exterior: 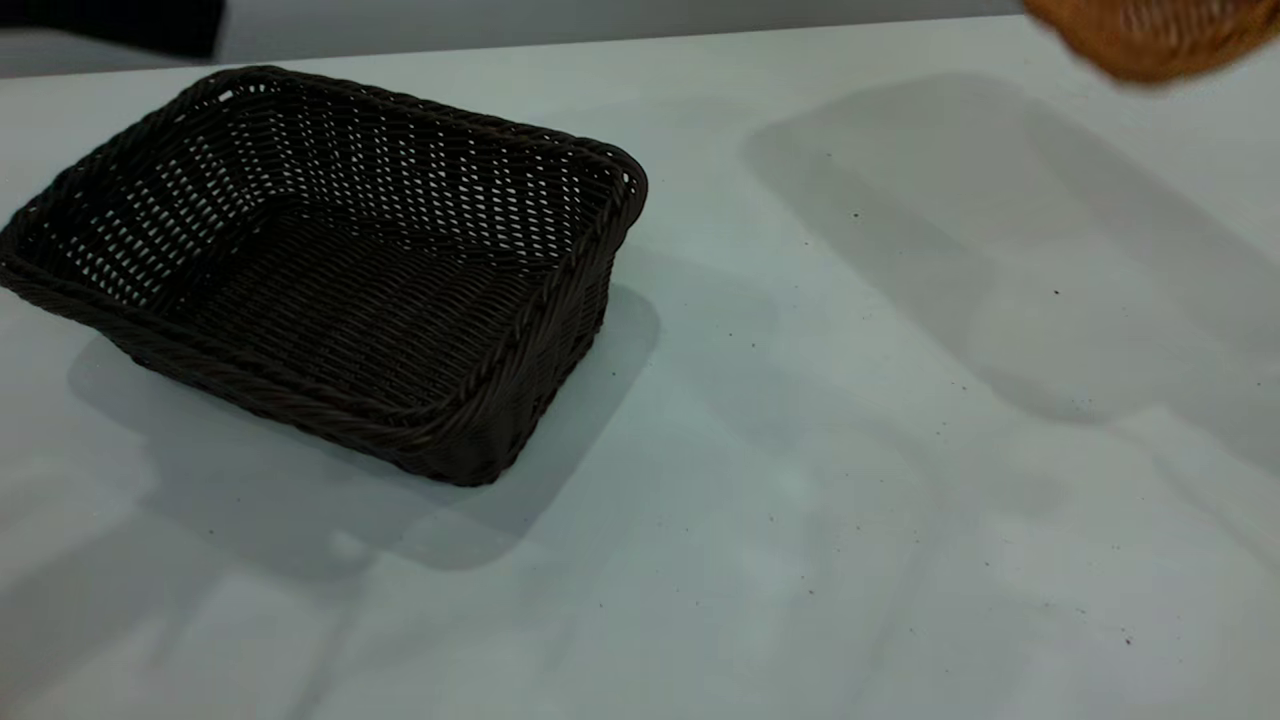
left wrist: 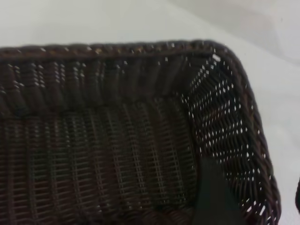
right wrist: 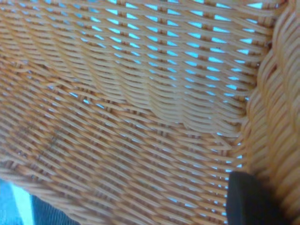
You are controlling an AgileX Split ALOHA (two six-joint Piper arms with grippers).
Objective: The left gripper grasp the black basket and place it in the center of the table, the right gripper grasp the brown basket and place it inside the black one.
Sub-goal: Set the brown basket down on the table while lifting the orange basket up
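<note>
The black basket [exterior: 330,270] stands upright on the table [exterior: 850,520], left of the middle. No gripper shows at it in the exterior view. In the left wrist view my left gripper [left wrist: 257,199] is open. One finger [left wrist: 215,197] shows over the inside of the black basket [left wrist: 108,150], the other outside its short wall. I cannot tell if they touch it. The brown basket [exterior: 1150,35] hangs in the air at the far right, its shadow on the table. My right gripper [right wrist: 265,199] is shut on the brown basket's [right wrist: 131,103] wall by the rim, one finger [right wrist: 246,201] inside.
A dark shape [exterior: 110,25] lies beyond the table's far edge at the left. Bare table top spreads to the right of and in front of the black basket, with a few small dark specks [exterior: 1056,292].
</note>
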